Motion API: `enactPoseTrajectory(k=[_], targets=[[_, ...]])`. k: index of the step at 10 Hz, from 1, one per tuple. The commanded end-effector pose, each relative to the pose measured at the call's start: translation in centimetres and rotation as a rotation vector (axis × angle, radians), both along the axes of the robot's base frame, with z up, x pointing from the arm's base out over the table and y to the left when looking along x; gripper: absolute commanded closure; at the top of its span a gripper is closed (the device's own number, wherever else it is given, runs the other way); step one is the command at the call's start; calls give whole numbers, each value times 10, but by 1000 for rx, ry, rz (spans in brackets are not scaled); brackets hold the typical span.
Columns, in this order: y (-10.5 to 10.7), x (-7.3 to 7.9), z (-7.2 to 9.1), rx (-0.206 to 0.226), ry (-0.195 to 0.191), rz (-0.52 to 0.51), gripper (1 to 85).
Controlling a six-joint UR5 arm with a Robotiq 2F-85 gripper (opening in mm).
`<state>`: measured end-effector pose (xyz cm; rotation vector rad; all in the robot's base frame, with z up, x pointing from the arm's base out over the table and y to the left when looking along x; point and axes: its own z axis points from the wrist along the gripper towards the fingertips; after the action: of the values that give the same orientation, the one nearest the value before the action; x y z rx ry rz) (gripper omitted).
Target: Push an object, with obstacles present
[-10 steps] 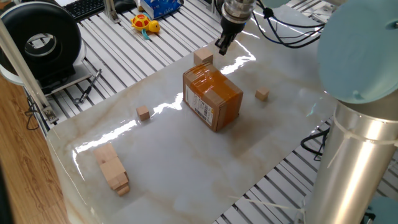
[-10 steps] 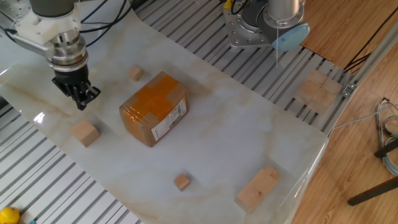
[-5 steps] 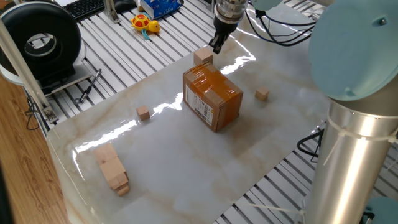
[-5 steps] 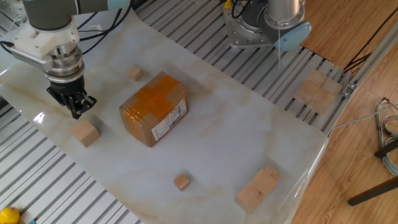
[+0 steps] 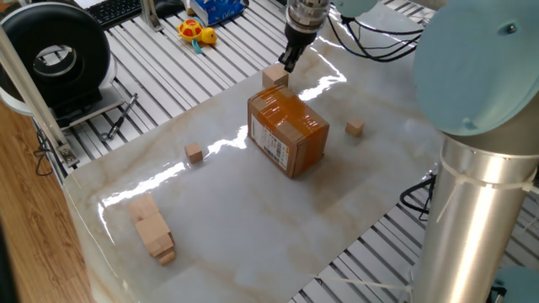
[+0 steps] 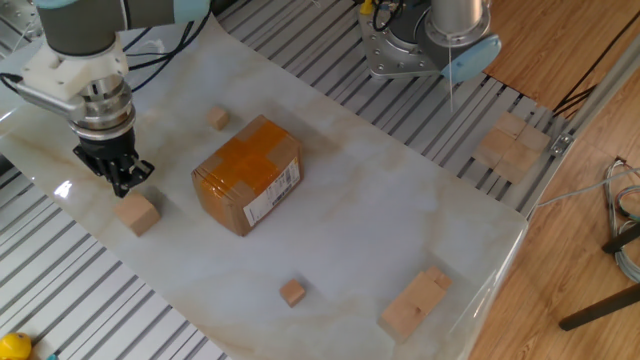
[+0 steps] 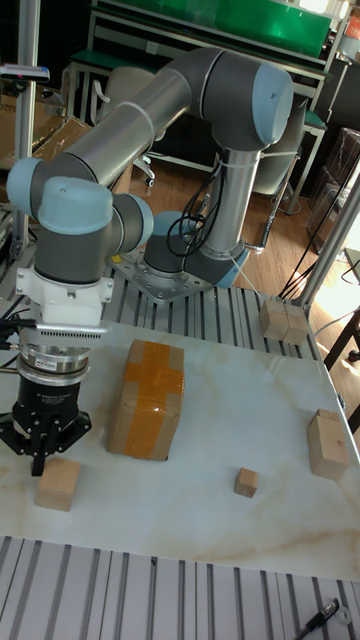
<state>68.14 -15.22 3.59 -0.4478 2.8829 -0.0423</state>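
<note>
The object, a plain light-wood cube (image 5: 274, 76) (image 6: 137, 213) (image 7: 58, 483), sits near the table's edge beside the orange-brown cardboard box (image 5: 288, 130) (image 6: 247, 173) (image 7: 148, 398). My gripper (image 5: 286, 63) (image 6: 120, 183) (image 7: 40, 462) hangs low right behind the cube, with its fingers shut and nothing held. Whether the tips touch the cube cannot be told. Two tiny wooden cubes (image 5: 354, 128) (image 5: 194, 152) lie on either side of the box. Long pale wooden blocks (image 5: 152, 229) (image 6: 415, 302) (image 7: 328, 443) rest at the table's far corner.
The marble tabletop (image 6: 400, 210) ends at slatted metal rails along its long sides. More pale blocks (image 6: 510, 145) (image 7: 287, 321) sit off the table on the rails. A black round device (image 5: 59, 55) and a toy (image 5: 195, 32) lie beyond the edge. The arm's base (image 6: 430, 40) stands at one side.
My gripper has shifted sideways and lower, from beside the cube to right behind it. The cube and the obstacles have not moved.
</note>
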Motion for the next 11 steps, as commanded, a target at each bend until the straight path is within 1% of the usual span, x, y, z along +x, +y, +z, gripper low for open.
enactPoseTrajectory(k=[1,2,4,6,7,8,9,10,11], targets=[[28,15,-2,29,-1,-7,843],[39,15,2,28,11,-13,843],[54,13,7,45,26,-5,843],[61,12,12,36,42,-8,843],[63,11,13,43,45,-5,843],[64,11,14,48,45,-3,843],[63,11,13,42,45,-3,843],[53,10,15,21,44,5,843],[47,7,16,19,50,15,843]])
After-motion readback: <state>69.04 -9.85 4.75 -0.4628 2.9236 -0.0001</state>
